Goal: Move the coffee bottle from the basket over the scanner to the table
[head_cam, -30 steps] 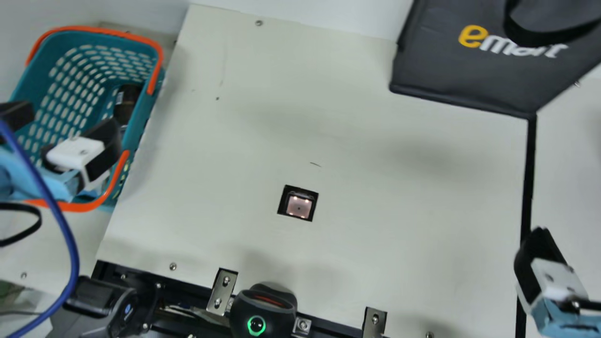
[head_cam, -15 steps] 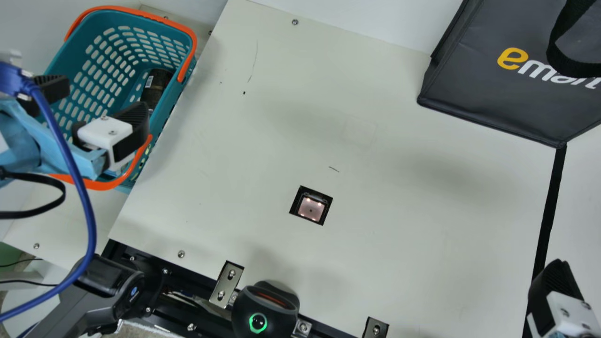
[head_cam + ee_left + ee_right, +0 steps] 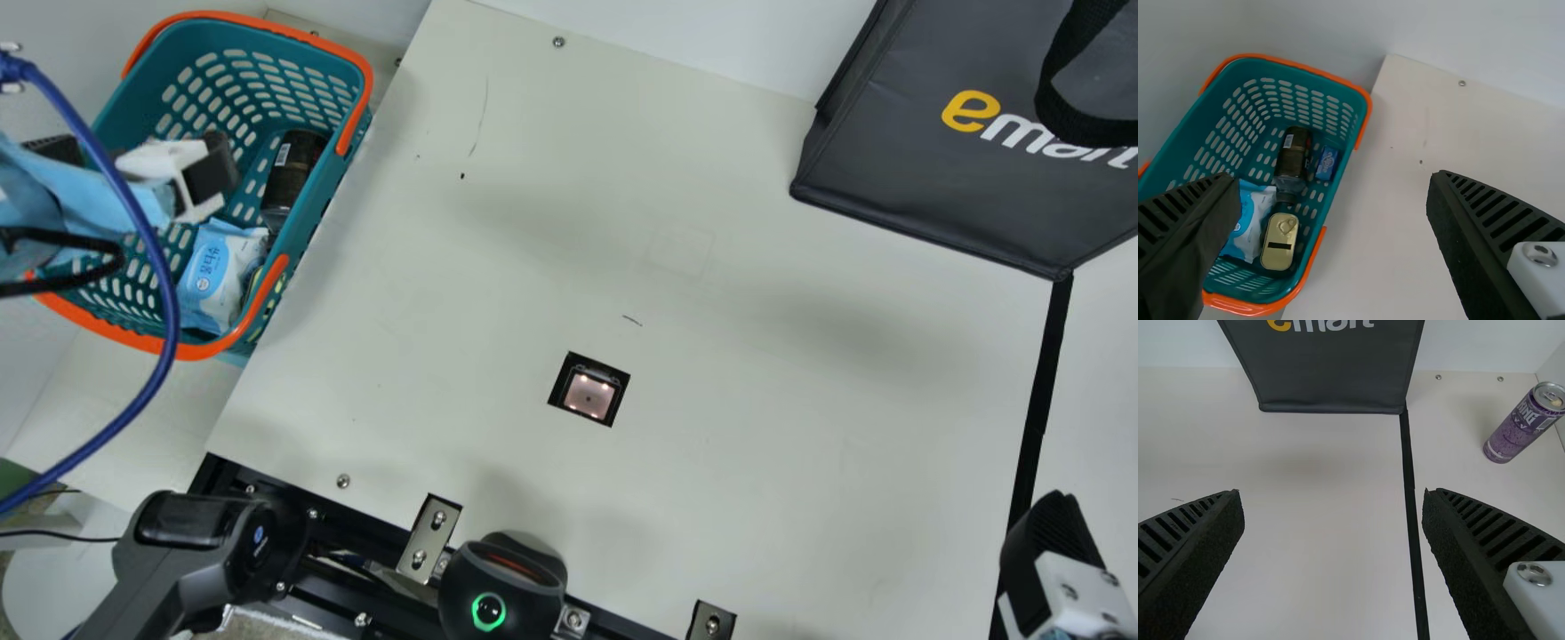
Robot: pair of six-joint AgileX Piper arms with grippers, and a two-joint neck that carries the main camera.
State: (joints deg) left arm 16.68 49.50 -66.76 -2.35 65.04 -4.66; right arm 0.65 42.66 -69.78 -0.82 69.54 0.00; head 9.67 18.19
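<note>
Coffee bottle (image 3: 1293, 157) lies in the teal basket (image 3: 1201, 117), cap end close to a gold tin (image 3: 1279, 241) and a blue-white pack (image 3: 1248, 223), w/ a small blue box (image 3: 1327, 164) alongside. L gripper (image 3: 1333, 180) is over the basket side, fingers wide apart, nothing btwn them. Main risks, my guess: a finger clips the rim or orange handle b/c the bottle's nr the table-side wall; the pack or tin gets pinched too; poss. slip if only the neck's caught; blue cable (image 3: 160, 267) could snag; label may face away from scanner (image 3: 589, 396) → no read. R gripper (image 3: 1333, 497) also open & empty, over the far side. Cream table (image 3: 711, 444) has scratches, screws, black strip (image 3: 1036, 427); dark bag (image 3: 960, 178) at back, purple can (image 3: 1521, 430) upright past the strip, pale wall (image 3: 667, 31) behind.
</note>
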